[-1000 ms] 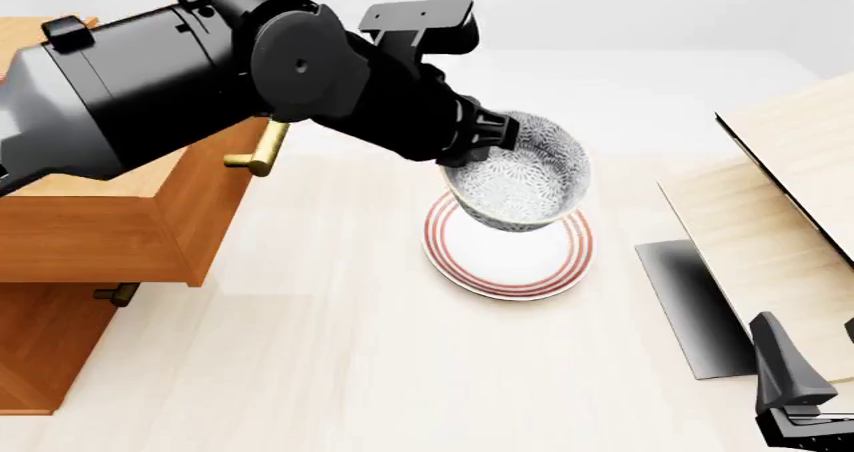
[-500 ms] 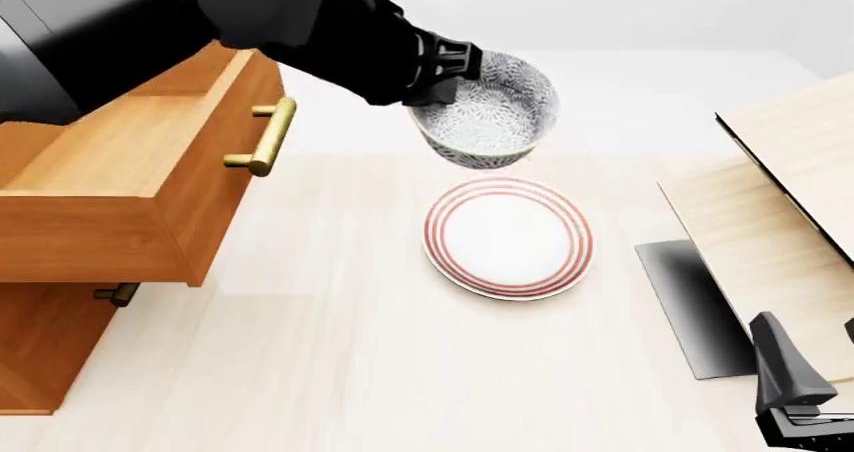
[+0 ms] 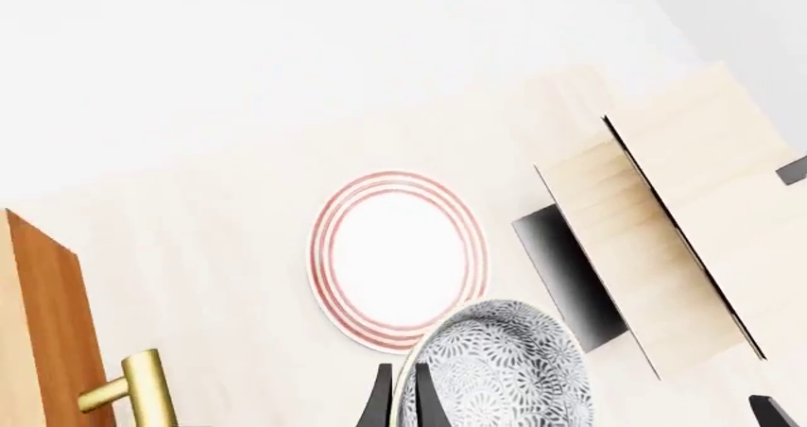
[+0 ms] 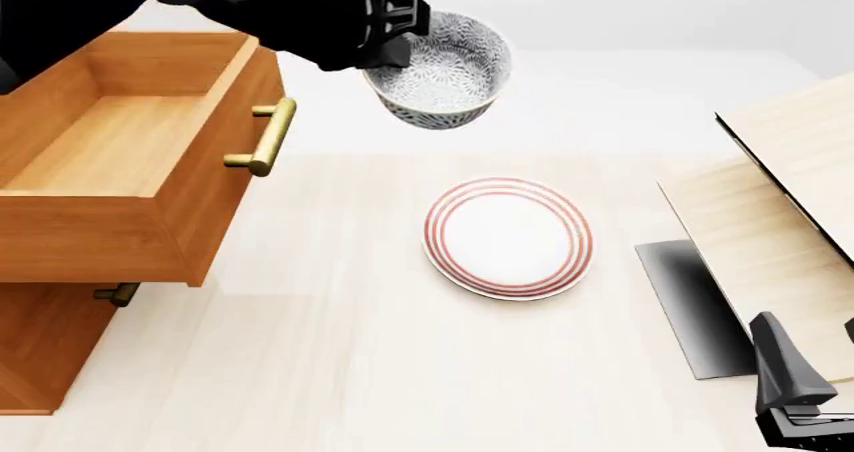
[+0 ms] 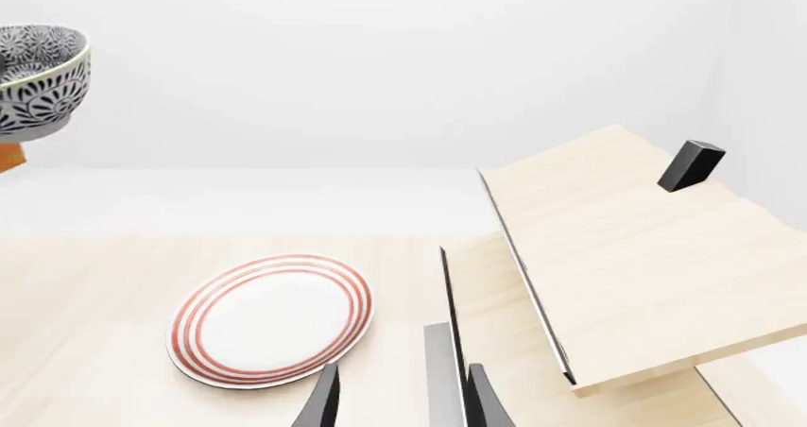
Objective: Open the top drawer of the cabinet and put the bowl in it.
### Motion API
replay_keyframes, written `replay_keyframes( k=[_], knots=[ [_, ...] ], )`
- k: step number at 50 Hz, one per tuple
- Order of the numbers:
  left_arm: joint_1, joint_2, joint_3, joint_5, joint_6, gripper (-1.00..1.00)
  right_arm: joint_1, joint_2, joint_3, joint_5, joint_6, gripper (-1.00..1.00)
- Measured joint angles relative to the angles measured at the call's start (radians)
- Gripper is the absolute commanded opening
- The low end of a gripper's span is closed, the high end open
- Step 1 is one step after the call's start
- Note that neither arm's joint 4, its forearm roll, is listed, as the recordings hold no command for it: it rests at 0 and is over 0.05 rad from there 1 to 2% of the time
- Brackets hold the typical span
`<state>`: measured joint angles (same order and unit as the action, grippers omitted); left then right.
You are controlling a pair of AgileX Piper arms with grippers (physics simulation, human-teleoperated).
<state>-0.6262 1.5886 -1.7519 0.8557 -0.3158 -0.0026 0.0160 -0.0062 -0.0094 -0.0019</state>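
Up and toward the upper left went the bowl (image 4: 438,69), off the plate (image 4: 509,237). Left gripper (image 4: 390,34) pinches its rim (tight). Drawer (image 4: 127,162) sits open lower left, so that arm is nearer. Right gripper (image 5: 401,399) waits, jaws apart, empty.

Perhaps simulated home tabletop (image 4: 334,372)

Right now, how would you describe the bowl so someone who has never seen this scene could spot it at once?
Start at the orange-brown cabinet on the table's left, whose top drawer stands open. Just right of its brass handle, the left end effector holds the bowl by its rim, in the air beyond the plate. Unlike that flat, red-ringed white plate, it is deep and covered in grey-blue speckles.
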Motion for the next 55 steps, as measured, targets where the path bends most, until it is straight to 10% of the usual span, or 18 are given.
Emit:
replay_keyframes(
  k=[55],
  knots=[
    [0.204, -0.141, 0.030, 0.065, 0.001, -1.00, 0.000, 0.000, 0.000, 0.000, 0.000, 1.00]
  ],
)
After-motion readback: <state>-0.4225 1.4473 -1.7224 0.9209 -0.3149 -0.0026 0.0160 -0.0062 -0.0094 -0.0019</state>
